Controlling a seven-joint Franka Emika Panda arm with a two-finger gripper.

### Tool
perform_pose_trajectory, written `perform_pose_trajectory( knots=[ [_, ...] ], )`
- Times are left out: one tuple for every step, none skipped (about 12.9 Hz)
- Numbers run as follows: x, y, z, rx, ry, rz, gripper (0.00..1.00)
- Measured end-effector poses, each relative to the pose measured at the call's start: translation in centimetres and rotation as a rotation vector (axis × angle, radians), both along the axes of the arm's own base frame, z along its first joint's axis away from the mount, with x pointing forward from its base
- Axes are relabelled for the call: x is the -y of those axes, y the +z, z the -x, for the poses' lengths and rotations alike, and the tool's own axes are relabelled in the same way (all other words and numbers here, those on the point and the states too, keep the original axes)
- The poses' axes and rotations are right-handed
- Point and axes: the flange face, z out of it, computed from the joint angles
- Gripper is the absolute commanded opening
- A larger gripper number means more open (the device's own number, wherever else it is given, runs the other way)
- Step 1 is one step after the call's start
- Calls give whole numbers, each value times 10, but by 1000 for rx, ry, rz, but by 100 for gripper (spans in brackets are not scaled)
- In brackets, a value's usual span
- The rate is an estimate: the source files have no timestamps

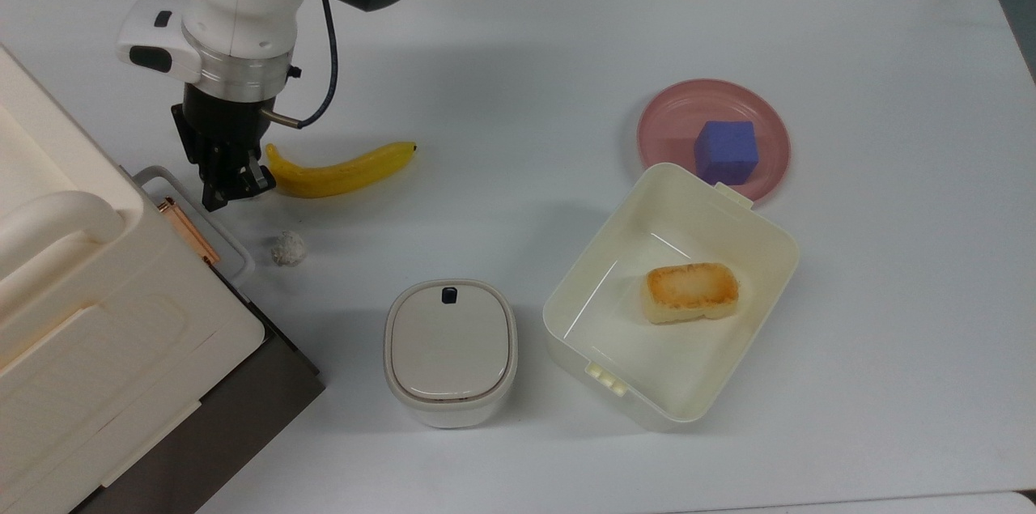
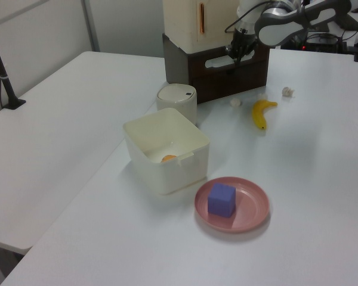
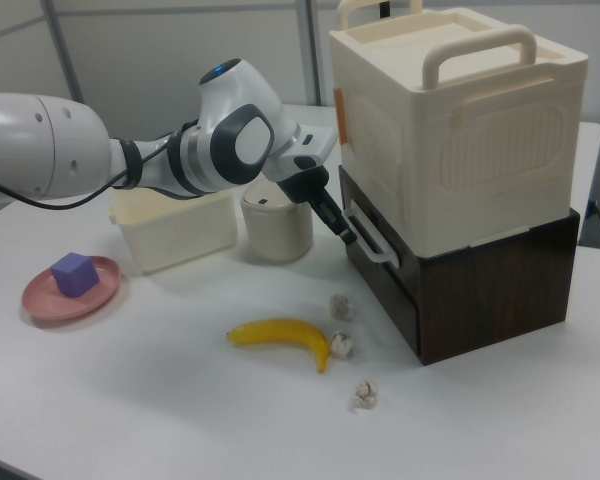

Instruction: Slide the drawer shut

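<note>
Cream plastic and dark brown wood make up the cabinet point(image 1: 97, 320) at the 9 o'clock edge of the white table point(image 1: 566, 36) in the top view, where the drawer point(image 3: 380, 262) sits pushed fully in, its dark front panel flush with the brown base. In the right view the drawer's white loop handle point(image 3: 372, 238) juts from the panel, and the Panda arm's tool point(image 3: 348, 236) is at that handle, at or just against it; the tool is fully shut, on nothing. In the top view the tool point(image 1: 231, 189) points down towards 6 o'clock from the white wrist, just beside the cabinet's front.

A yellow banana point(image 1: 340, 170) lies on the table at the tool's 3 o'clock in the top view, close to it. A small crumpled white ball point(image 1: 288, 248) rests at the tool's 5 o'clock, near the handle. Farther towards 4 o'clock stands a small lidded white bin point(image 1: 450, 348), lid on. At the bin's 3 o'clock is an open cream square container point(image 1: 761, 231) with a toasted piece of bread point(image 1: 690, 292) on its floor. At the container's 12 o'clock a pink plate point(image 1: 672, 113) carries a purple cube point(image 1: 726, 151), the plate's near edge tucked just behind the container's rim
</note>
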Motion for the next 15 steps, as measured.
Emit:
perform_pose_trajectory(
  knots=[
    [0,0,-1,2,1,1,1],
    [0,0,-1,4,2,1,1],
    [0,0,-1,7,3,1,1],
    [0,0,-2,10,4,1,1],
    [0,0,-2,13,7,4,1],
    [0,0,-2,14,10,7,1],
    [-1,1,-2,13,19,10,1],
    [-2,6,-3,22,31,14,1],
    [-3,14,-3,44,43,18,1],
    [-9,25,-2,57,65,21,1],
    [-17,34,1,65,87,19,1],
    [-30,43,8,48,116,9,1],
    [-44,52,16,16,151,-19,2],
    [-58,60,23,-18,188,-51,2],
    [-69,66,29,-49,217,-81,2]
  ],
)
